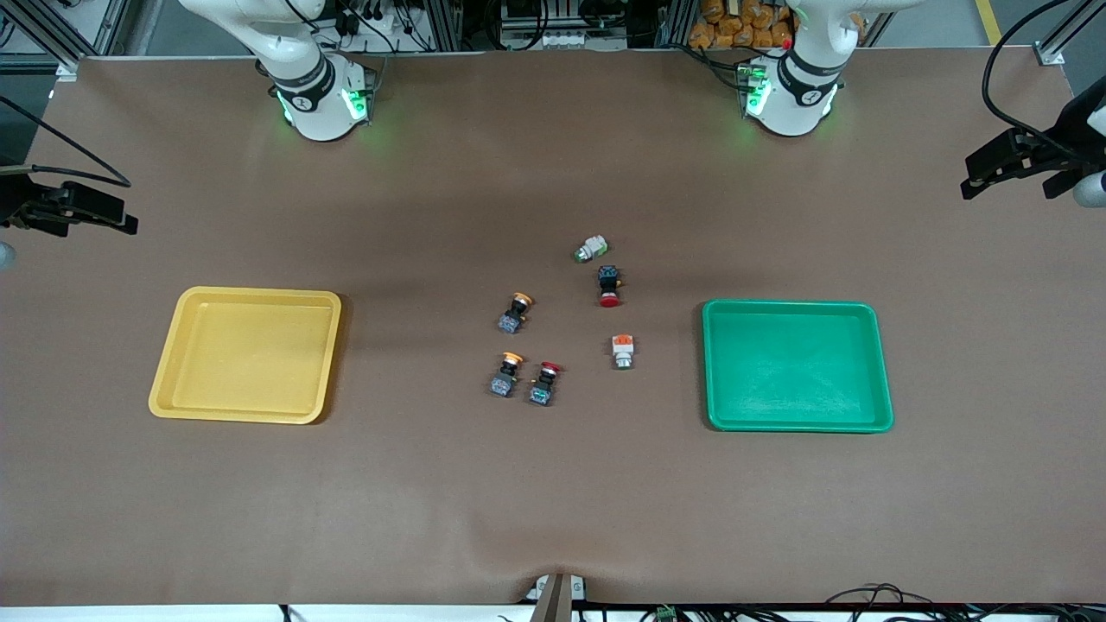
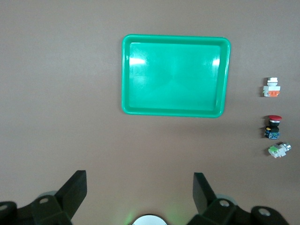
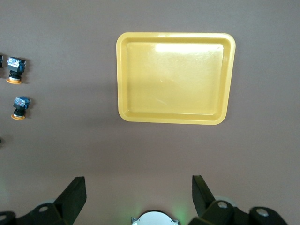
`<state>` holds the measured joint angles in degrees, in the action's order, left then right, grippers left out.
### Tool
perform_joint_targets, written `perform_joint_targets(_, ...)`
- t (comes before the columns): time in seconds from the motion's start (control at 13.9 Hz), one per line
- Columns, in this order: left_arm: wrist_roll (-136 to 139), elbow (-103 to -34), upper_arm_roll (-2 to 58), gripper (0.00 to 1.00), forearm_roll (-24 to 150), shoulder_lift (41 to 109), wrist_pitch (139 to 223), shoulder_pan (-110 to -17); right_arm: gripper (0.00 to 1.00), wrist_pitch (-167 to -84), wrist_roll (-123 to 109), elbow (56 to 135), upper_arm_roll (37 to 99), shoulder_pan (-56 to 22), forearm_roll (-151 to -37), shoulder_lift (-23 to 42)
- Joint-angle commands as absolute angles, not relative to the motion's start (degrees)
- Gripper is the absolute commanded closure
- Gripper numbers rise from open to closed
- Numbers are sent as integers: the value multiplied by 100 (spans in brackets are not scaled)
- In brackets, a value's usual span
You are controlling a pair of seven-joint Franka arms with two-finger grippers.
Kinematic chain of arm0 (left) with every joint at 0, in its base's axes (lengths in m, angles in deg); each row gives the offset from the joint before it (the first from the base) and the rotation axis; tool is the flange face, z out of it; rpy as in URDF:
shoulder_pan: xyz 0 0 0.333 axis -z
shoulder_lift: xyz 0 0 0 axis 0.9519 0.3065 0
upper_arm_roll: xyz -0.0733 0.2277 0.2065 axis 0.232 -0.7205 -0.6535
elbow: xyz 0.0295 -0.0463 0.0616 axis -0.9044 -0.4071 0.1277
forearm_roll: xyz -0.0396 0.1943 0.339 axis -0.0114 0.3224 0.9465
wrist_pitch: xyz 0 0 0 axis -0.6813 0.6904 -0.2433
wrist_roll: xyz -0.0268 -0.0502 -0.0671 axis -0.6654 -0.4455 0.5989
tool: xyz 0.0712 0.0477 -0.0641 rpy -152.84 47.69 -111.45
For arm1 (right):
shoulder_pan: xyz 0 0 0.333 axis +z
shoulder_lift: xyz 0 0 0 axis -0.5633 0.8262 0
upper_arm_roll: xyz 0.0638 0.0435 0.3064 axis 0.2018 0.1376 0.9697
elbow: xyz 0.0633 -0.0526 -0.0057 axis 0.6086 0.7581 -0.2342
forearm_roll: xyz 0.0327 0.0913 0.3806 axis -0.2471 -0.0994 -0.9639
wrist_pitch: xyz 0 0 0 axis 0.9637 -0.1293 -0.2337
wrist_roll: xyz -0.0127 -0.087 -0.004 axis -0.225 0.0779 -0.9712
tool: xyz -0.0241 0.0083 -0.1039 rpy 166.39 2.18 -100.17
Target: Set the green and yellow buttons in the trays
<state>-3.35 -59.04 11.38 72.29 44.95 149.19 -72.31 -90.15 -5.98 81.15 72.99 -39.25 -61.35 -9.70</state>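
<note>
The yellow tray [image 1: 170, 380] lies toward the right arm's end of the table and the green tray [image 1: 883, 363] toward the left arm's end; both are empty. Between them lie two yellow-capped buttons [image 1: 515, 313] [image 1: 506, 373], a white green-tipped button [image 1: 590, 250] and a white button with an orange block [image 1: 622, 351]. My left gripper [image 2: 139, 187] is open and empty, high over the table between its base and the green tray [image 2: 125, 75]. My right gripper [image 3: 138, 187] is open and empty, high over the table between its base and the yellow tray [image 3: 121, 79].
Two red-capped switches with dark bodies lie among the buttons: one [image 1: 609, 286] just nearer the camera than the green-tipped button, the other [image 1: 545, 383] beside the nearer yellow-capped button. Brown table cover runs all round the trays.
</note>
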Motion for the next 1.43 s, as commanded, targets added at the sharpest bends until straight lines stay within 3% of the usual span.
perform_joint_targets(0.0, -399, -5780, 1156, 0, 7125, 4533, 14753, -7250, 0, -9207, -607, 8087, 7282, -4026, -6115, -983)
perform_joint_targets(0.72, -364, -6078, 1156, 0, 7046, 4629, 14551, -7259, 0, -9770, -537, 8088, 7273, -4360, -5903, -342)
perform_joint_targets(1.08, -172, -6675, 1191, 0, 6764, 4717, 15121, -7145, 0, -10008, -598, 8087, 7273, -4395, -5938, 27)
perform_joint_targets(1.36, 680, -6852, 1735, 0, 6764, 5068, 15526, -7092, 0, -10157, -126, 8061, 7317, -3808, -6088, 379)
